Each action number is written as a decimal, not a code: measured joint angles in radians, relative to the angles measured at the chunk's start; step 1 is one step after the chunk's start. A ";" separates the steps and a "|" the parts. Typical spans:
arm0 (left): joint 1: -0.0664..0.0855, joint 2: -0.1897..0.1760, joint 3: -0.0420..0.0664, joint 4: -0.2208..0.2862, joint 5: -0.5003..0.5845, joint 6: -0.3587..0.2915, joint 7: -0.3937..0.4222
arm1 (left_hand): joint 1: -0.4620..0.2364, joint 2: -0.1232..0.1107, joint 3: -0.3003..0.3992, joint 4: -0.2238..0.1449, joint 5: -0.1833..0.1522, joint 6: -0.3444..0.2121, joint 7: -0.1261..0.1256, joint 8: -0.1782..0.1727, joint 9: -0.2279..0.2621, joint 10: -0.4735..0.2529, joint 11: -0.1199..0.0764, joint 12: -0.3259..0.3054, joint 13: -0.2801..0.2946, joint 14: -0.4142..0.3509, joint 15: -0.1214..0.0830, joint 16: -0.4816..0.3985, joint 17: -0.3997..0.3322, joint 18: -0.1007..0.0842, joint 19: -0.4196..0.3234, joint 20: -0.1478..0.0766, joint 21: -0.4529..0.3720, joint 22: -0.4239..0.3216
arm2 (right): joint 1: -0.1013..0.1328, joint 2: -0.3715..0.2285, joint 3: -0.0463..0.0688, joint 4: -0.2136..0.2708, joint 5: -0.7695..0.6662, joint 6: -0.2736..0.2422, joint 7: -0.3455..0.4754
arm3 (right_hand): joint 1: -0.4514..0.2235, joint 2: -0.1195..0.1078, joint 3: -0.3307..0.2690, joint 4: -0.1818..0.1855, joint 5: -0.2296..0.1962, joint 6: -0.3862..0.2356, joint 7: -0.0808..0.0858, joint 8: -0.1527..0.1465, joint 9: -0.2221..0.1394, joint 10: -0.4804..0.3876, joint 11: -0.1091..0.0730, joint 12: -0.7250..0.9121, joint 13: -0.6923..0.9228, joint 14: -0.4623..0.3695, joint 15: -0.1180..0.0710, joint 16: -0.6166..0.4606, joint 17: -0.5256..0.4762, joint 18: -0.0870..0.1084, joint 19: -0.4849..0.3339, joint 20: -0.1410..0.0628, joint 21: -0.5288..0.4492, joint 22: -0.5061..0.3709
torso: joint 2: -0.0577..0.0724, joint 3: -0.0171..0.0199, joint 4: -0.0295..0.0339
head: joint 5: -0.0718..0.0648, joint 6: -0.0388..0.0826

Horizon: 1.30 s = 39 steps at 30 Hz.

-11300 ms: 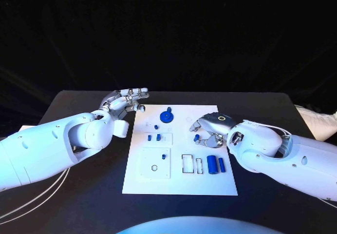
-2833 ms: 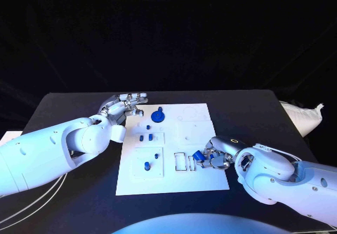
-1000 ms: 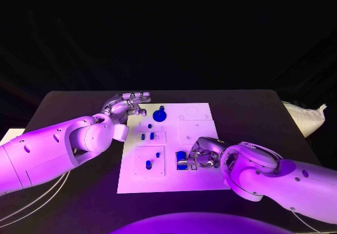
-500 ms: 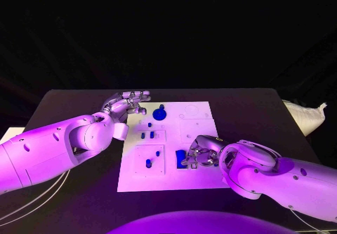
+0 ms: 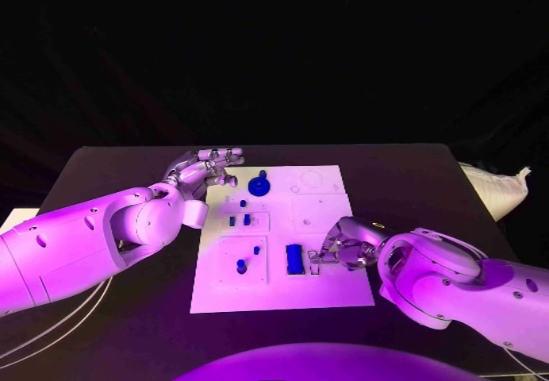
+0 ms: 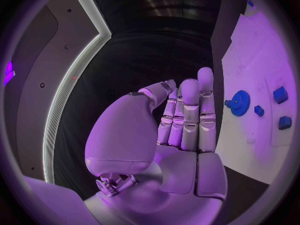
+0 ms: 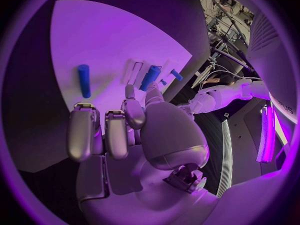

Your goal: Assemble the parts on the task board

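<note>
Since the blue cylinder [image 5: 295, 259] sits in the rectangular slot on the near half of the task board [image 5: 326, 290], long axis running straight away from the robot, what matters is who's closer; that's the right robot hand [image 5: 347, 248], just beside it on the robot's right, fingers loosely bent with nothing in them as far as I can see; a second cylinder [image 7: 83, 80] lies loose on the board ahead of those fingers, probably next; the left robot hand [image 5: 209, 170] is well apart at the far left corner, fingers straight, empty, over the tabletop [image 5: 424, 182].
</note>
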State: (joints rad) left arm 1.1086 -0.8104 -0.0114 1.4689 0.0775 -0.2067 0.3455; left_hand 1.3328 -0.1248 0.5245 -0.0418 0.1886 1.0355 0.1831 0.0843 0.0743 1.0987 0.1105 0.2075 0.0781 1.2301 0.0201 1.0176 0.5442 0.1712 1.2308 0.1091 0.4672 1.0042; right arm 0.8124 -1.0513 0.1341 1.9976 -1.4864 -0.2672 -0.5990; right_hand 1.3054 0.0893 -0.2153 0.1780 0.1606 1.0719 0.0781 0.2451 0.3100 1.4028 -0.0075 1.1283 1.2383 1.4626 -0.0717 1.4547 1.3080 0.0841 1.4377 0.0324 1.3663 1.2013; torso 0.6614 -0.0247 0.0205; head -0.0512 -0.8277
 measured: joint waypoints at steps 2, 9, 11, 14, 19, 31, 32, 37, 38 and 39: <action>0.000 -0.001 0.000 0.000 0.000 0.000 0.000 | 0.000 0.000 0.000 0.000 0.000 0.000 0.000 0.000 0.000 0.000 0.000 0.000 0.000 0.000 0.000 0.000 0.000 0.000 0.000 0.000 0.000 0.000 | 0.009 -0.036 0.002 0.011 -0.001 -0.005 0.000 | 0.000 0.000 0.000 0.000 0.016 0.000 0.000 -0.006 0.000 0.000 0.000 0.000 0.001 0.000 0.000 0.002 0.000 0.000 0.000 0.000 0.000 0.000 | -0.001 -0.0006 -0.0014 | -0.003 0.001; 0.000 0.001 0.000 0.000 0.000 0.000 0.000 | 0.000 0.000 0.000 0.000 0.000 0.000 0.000 0.000 0.000 0.000 0.000 0.000 0.000 0.000 0.000 0.000 0.000 0.000 0.000 0.000 0.000 0.000 | 0.023 -0.099 0.003 0.000 -0.013 -0.009 0.001 | 0.000 0.000 -0.010 0.010 0.028 -0.015 0.004 -0.022 -0.005 -0.004 0.004 -0.026 -0.012 0.000 0.000 0.002 0.000 0.000 0.000 0.000 0.000 0.003 | -0.001 -0.0014 -0.0072 | -0.008 0.005; 0.000 0.002 0.000 0.000 -0.001 0.000 0.000 | 0.000 0.000 0.000 0.000 0.000 0.000 0.000 0.000 0.000 0.000 0.000 0.000 0.000 0.000 0.000 0.000 0.000 0.000 0.000 0.000 0.000 0.000 | 0.023 -0.108 0.003 -0.009 -0.022 -0.010 0.002 | 0.000 0.000 -0.011 0.014 0.028 -0.015 0.004 -0.027 -0.007 -0.006 0.006 -0.031 -0.015 0.000 0.000 0.002 0.000 0.000 0.000 0.000 0.000 0.003 | -0.001 -0.0013 -0.0079 | -0.010 0.006; 0.000 0.002 0.000 0.000 -0.001 0.001 -0.001 | 0.000 0.000 0.000 0.000 0.000 0.000 0.000 0.000 -0.001 0.000 0.000 0.000 0.000 0.000 0.000 0.000 0.000 0.000 0.000 0.000 0.000 -0.001 | 0.023 -0.117 0.003 -0.016 -0.041 -0.009 0.003 | -0.003 0.003 -0.012 0.018 0.035 -0.015 0.004 -0.027 -0.008 -0.006 0.006 -0.031 -0.015 0.000 0.000 0.002 0.000 0.000 0.000 0.000 0.000 0.003 | -0.001 -0.0012 -0.0073 | -0.013 0.007; 0.000 0.002 0.000 0.001 -0.001 0.001 -0.001 | 0.000 0.000 0.000 0.000 0.000 0.000 0.000 0.000 -0.001 0.000 0.000 0.000 0.000 0.000 0.000 0.000 0.000 0.000 0.000 0.000 0.000 -0.001 | 0.022 -0.125 0.002 -0.026 -0.080 -0.005 0.006 | -0.004 0.004 -0.011 0.023 0.038 0.002 -0.002 -0.027 -0.008 -0.006 0.006 -0.031 -0.011 0.000 0.000 0.002 0.000 0.000 0.000 0.000 0.000 0.004 | 0.000 -0.0010 -0.0063 | -0.016 0.008; -0.005 0.005 0.000 0.011 -0.003 0.002 -0.003 | 0.000 0.000 0.000 0.000 0.000 0.000 0.000 0.000 -0.001 0.000 0.000 0.002 0.000 0.000 0.000 0.000 -0.001 0.000 0.000 0.000 0.000 -0.001 | -0.005 -0.099 -0.002 -0.044 -0.121 0.054 0.007 | -0.004 0.004 -0.027 0.039 0.051 0.019 -0.008 -0.027 -0.006 -0.002 0.002 -0.057 -0.028 0.000 0.000 0.002 0.000 0.000 0.000 0.000 0.000 0.000 | 0.000 -0.0012 -0.0060 | -0.010 0.003; -0.007 0.005 0.000 0.012 -0.004 0.003 -0.003 | 0.000 0.000 0.000 0.000 0.000 0.000 0.000 0.000 -0.001 0.000 0.000 0.005 0.000 0.000 0.000 0.000 -0.002 0.000 0.000 0.000 0.000 -0.001 | -0.007 -0.095 -0.002 -0.046 -0.122 0.060 0.007 | -0.004 0.004 -0.027 0.039 0.051 0.019 -0.008 -0.027 -0.006 -0.002 0.002 -0.059 -0.029 0.000 0.000 0.002 0.000 0.000 0.000 0.000 0.000 -0.001 | 0.000 -0.0012 -0.0059 | -0.009 0.003; -0.009 0.005 0.000 0.014 -0.004 0.003 -0.004 | 0.000 0.000 0.000 0.000 0.000 0.000 0.000 0.000 -0.001 0.000 0.000 0.005 0.000 0.000 0.000 0.000 -0.002 0.000 0.000 0.000 0.000 -0.001 | -0.012 -0.084 -0.002 -0.057 -0.133 0.081 0.007 | 0.003 -0.003 -0.027 0.039 0.051 0.019 -0.008 -0.031 -0.006 -0.002 0.002 -0.065 -0.034 0.000 0.000 0.002 0.000 0.000 0.000 0.000 0.000 -0.001 | -0.001 -0.0012 -0.0059 | -0.008 0.001; -0.009 0.005 0.000 0.014 -0.004 0.003 -0.004 | 0.000 0.000 0.000 0.000 0.000 0.000 0.000 0.000 -0.001 0.000 0.000 0.005 0.000 0.000 0.000 0.000 -0.002 0.000 0.000 0.000 0.000 -0.001 | -0.013 -0.082 -0.002 -0.059 -0.136 0.084 0.007 | 0.005 -0.005 -0.027 0.039 0.048 0.019 -0.008 -0.031 -0.006 -0.003 0.003 -0.068 -0.034 0.000 0.000 0.002 0.000 0.000 0.000 0.000 0.000 -0.002 | -0.001 -0.0012 -0.0060 | -0.008 0.001; -0.009 0.005 0.000 0.014 -0.004 0.003 -0.004 | 0.000 0.000 0.000 0.000 0.000 0.000 0.000 0.000 -0.001 0.000 0.000 0.005 0.000 0.000 0.000 0.000 -0.002 0.000 0.000 0.000 0.000 -0.001 | -0.014 -0.078 -0.002 -0.062 -0.140 0.087 0.007 | 0.006 -0.006 -0.027 0.039 0.046 0.019 -0.008 -0.031 -0.006 -0.004 0.004 -0.068 -0.035 0.000 0.000 0.002 0.000 0.000 0.000 0.000 0.000 -0.002 | -0.001 -0.0012 -0.0060 | -0.007 0.001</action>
State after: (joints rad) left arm 1.0995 -0.8055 -0.0115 1.4826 0.0736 -0.2040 0.3411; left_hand 1.3328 -0.1249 0.5245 -0.0418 0.1886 1.0355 0.1831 0.0843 0.0735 1.0987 0.1105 0.2129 0.0781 1.2301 0.0201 1.0176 0.5422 0.1712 1.2308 0.1091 0.4673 1.0034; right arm 0.7987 -1.1294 0.1320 1.9355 -1.6263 -0.1802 -0.5924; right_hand 1.3115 0.0835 -0.2425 0.2169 0.2066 1.0905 0.0706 0.2142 0.3042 1.3985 -0.0031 1.0600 1.2033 1.4628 -0.0716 1.4563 1.3077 0.0842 1.4376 0.0325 1.3663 1.1991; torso 0.6604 -0.0259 0.0145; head -0.0586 -0.8265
